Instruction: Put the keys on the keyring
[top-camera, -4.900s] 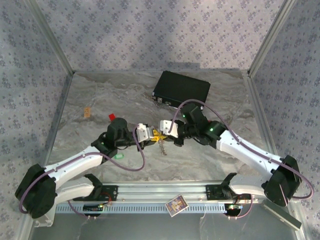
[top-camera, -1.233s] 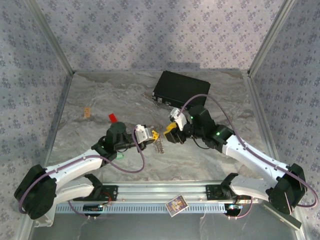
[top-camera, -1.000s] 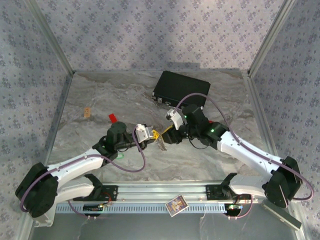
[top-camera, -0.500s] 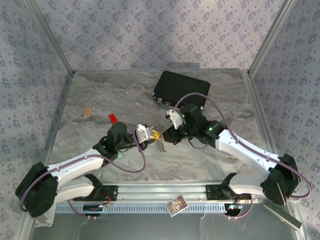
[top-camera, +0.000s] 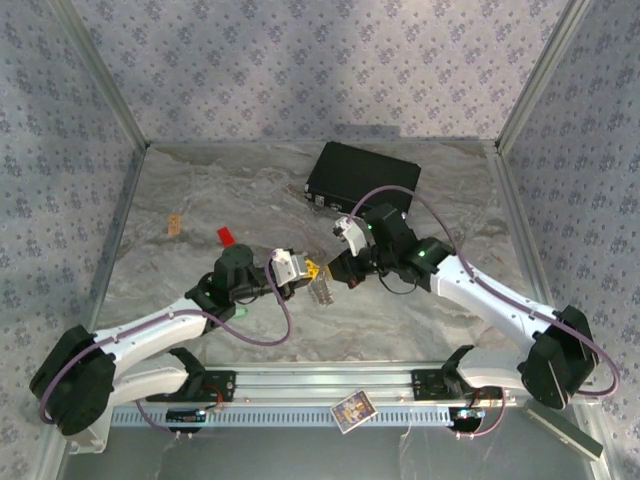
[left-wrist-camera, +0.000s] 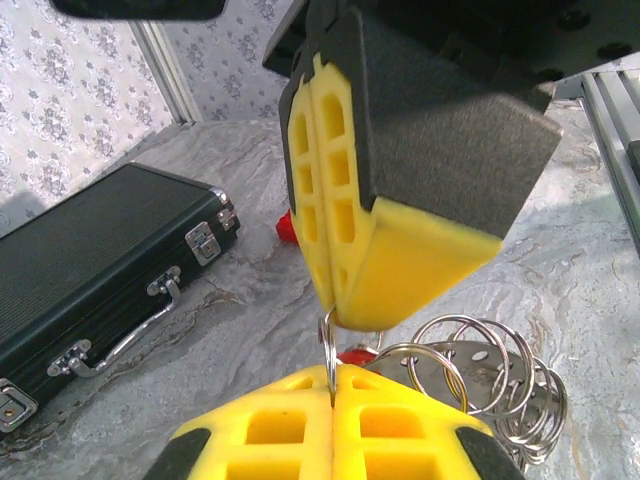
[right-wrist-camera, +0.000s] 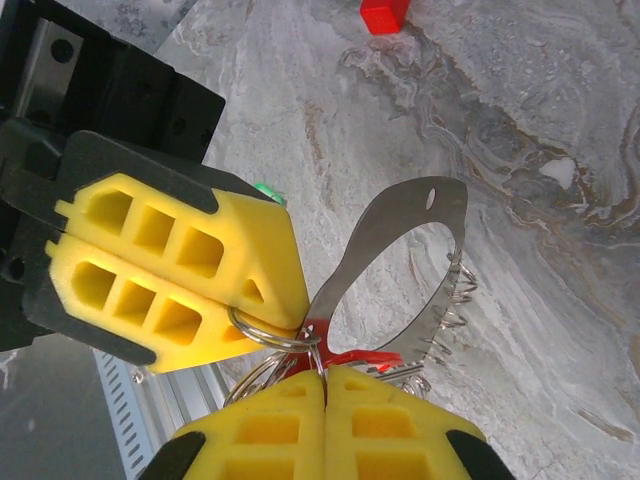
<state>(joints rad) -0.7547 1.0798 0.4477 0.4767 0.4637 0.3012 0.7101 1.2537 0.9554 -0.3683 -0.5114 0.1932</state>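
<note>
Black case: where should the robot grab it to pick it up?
Probably by the silver handle on the long side wall of the black case. Come in low from that side, the one nearest the robot. The case lies flat and shut, and its lid looks too broad to pinch across, while the thin handle stands off the wall.

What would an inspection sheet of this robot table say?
Surface: marbled table, flat.
Job's things: keyring held between the grippers; red key among its rings; green key, seemingly, on the table.
Clutter: black case, red block, card.
Grippers: left gripper and right gripper both shut, pinching one ring of the keyring.
Cables: purple cable loops clear of the rings.
Surroundings: patterned walls, metal frame.
</note>
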